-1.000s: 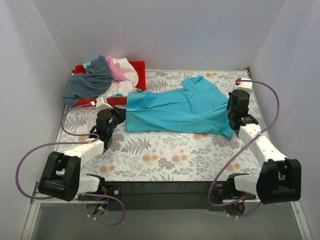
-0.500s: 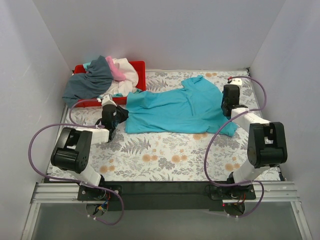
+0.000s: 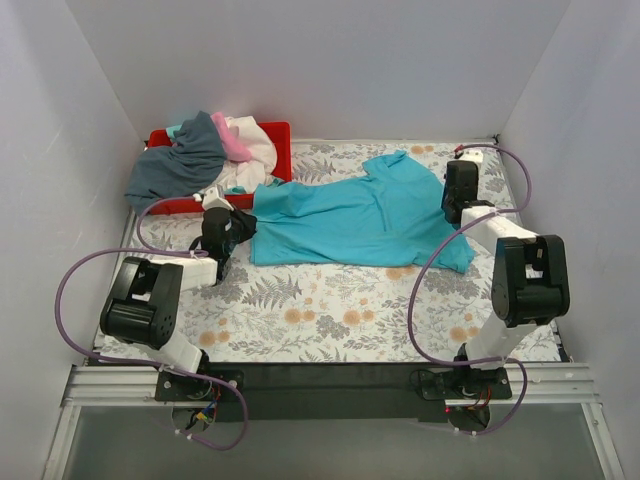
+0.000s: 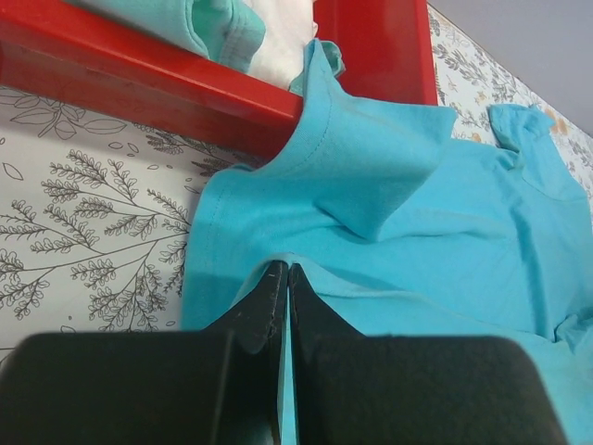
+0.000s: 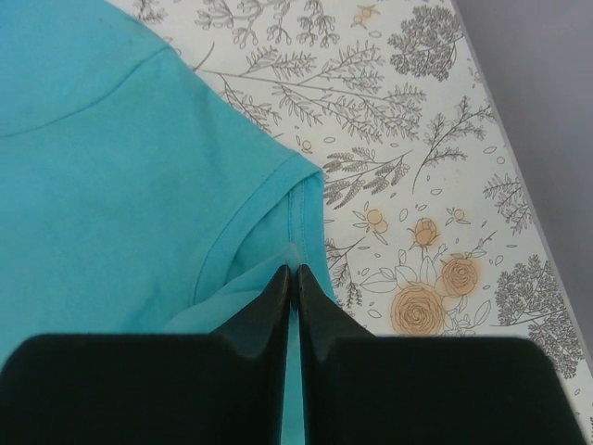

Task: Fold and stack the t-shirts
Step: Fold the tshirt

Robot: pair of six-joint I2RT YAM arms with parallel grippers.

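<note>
Left fingers [image 4: 259, 311] and right fingers [image 5: 273, 306] clamp the turquoise t-shirt [image 3: 350, 215] edges (wrist views show it; overhead cannot).

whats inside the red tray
A heap of clothes: a grey shirt spilling over the edge, a pink shirt and a white shirt. They hide the tray floor and anything beneath.

Left arm [image 3: 140, 300] and right arm [image 3: 527, 282] are folded, elbows raised. Left gripper [image 4: 285, 269] at 9 o'clock and right gripper [image 5: 295, 271] at 3 o'clock each pinch the shirt [image 3: 350, 215], jaws closed.
</note>
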